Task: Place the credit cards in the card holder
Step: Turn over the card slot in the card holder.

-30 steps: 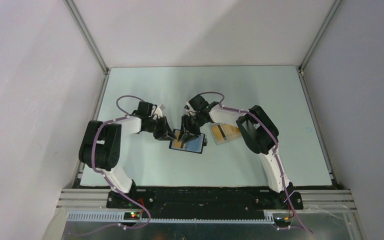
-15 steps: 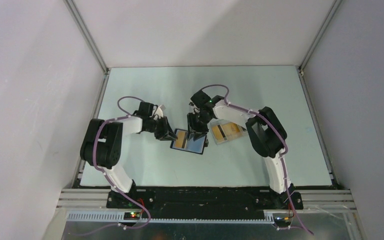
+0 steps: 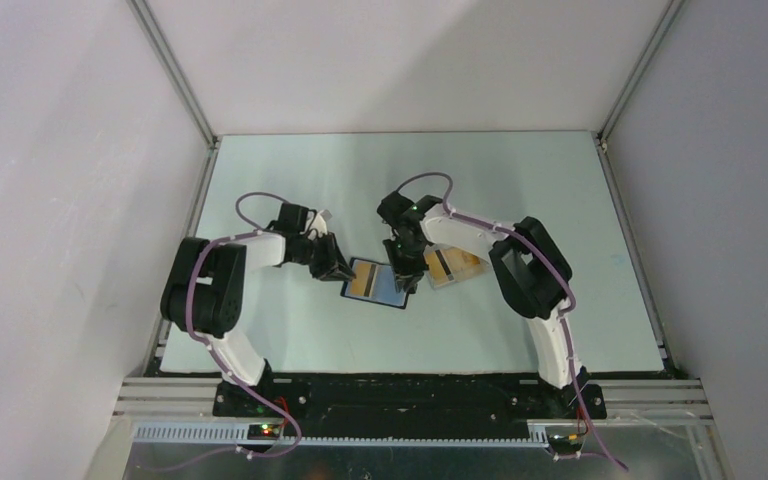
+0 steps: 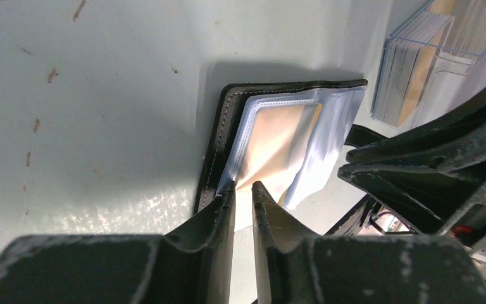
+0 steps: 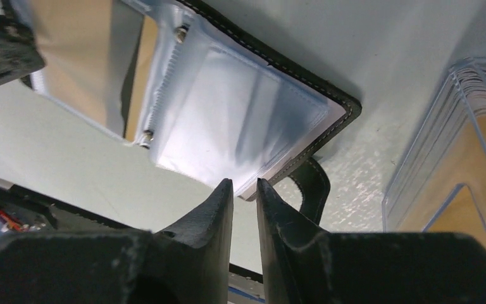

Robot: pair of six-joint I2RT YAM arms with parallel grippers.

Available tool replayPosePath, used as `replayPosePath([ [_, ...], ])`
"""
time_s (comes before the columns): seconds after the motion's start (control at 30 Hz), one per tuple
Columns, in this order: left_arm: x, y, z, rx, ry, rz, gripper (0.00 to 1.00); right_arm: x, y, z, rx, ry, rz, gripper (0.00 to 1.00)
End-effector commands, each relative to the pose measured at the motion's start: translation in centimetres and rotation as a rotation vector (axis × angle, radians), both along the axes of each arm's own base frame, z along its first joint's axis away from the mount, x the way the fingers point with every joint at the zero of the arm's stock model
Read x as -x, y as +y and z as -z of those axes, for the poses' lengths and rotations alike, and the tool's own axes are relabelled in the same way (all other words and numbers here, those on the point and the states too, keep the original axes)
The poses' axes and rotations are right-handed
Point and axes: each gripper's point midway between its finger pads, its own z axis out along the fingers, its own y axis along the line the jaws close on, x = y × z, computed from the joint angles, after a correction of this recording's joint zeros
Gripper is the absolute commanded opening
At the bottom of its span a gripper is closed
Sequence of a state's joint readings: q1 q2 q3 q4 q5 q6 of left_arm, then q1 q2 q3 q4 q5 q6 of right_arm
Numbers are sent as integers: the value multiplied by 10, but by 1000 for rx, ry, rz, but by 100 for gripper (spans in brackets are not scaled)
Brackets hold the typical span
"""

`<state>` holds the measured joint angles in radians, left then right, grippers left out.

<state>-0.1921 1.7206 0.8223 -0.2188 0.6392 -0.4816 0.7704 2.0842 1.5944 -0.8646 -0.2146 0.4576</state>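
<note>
The black card holder (image 3: 375, 284) lies open on the table, with clear sleeves inside. One orange credit card (image 3: 364, 284) sits in its left sleeve and also shows in the left wrist view (image 4: 272, 142). More credit cards (image 3: 448, 263) lie stacked in a clear tray. My left gripper (image 3: 336, 268) is shut, with its tips (image 4: 243, 187) at the holder's left edge (image 4: 218, 145). My right gripper (image 3: 406, 278) is shut and empty, with its tips (image 5: 245, 183) at the holder's right corner (image 5: 329, 107), next to its strap (image 5: 314, 183).
The clear tray (image 3: 457, 270) stands just right of the holder, close to my right gripper. It also shows in the right wrist view (image 5: 417, 183) and in the left wrist view (image 4: 386, 69). Metal frame posts and grey walls surround the table.
My right gripper has moved from over the holder's middle, rightward to its right edge. My left gripper has stayed at the holder's left edge.
</note>
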Motion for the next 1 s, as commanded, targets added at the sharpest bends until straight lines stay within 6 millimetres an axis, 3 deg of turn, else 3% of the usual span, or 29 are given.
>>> replayPosePath([
  [0.0,-11,-13,-18,-1,-67,23,22,4,-11,17,87,14,-33,24],
  [0.4,-19,-41,-51,83,-106,75,23,10,-7,26,97,86,-52,21],
  [0.67,-12,-27,-44,34,-118,52,30,9,-2,19,63,85,-58,21],
  [0.83,-7,-8,-37,2,-112,1,39,-1,17,-10,-85,41,-41,29],
  [0.97,-4,6,-38,6,-116,-35,40,-20,35,-44,-222,-20,-24,45],
])
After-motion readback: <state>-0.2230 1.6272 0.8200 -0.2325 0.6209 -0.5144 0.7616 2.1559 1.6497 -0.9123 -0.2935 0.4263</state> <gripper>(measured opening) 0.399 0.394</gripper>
